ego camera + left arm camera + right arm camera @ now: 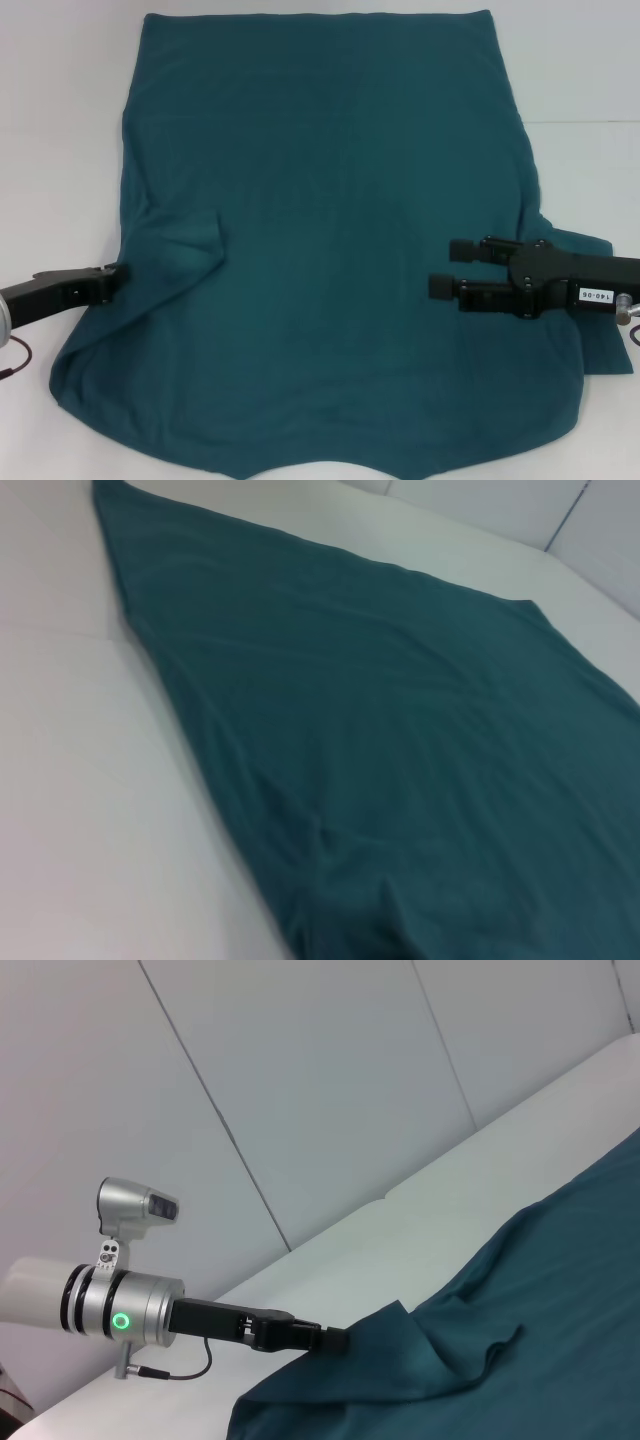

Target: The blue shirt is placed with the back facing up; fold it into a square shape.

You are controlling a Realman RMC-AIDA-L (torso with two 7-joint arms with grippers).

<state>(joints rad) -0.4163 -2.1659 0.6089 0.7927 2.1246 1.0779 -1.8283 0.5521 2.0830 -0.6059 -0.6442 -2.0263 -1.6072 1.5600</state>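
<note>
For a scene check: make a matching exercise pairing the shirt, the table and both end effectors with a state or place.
Things:
1. blue shirt
2. left end effector
3. right end effector
4. table

States:
A. open, above the shirt's right side
B. white, under the cloth
C. at the shirt's left edge, by a raised fold
D. spread out, plain side up

Pairs: 1-D, 2-C, 3-A, 4-B

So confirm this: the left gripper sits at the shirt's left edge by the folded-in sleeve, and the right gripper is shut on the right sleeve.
Not quite. The left gripper is at the blue shirt's left edge, but the head view shows the right gripper open above the fabric, gripping nothing.
</note>
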